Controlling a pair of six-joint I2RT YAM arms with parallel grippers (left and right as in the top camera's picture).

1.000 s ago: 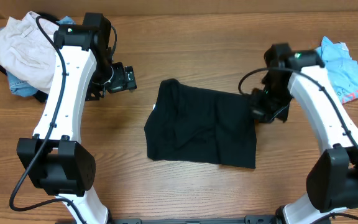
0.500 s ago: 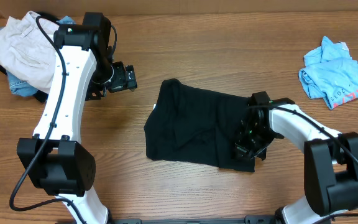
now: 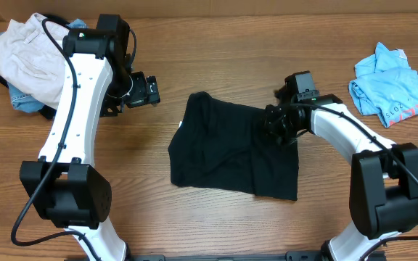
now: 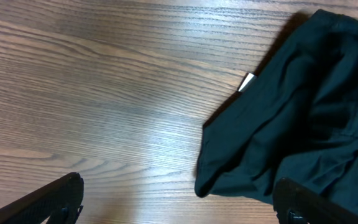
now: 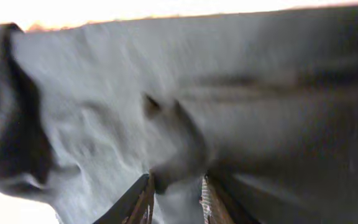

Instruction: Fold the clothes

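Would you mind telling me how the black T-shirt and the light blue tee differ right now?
The black T-shirt lies flat, partly folded, mid-table; the light blue tee is crumpled at the right edge. The black T-shirt is plain; the light blue tee has red print. The right end effector is at the black T-shirt; the light blue tee is untouched. Both rest on the table.

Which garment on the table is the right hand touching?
The black T-shirt in the middle: the right hand is at its fabric. The light blue tee and the cream trousers lie apart.
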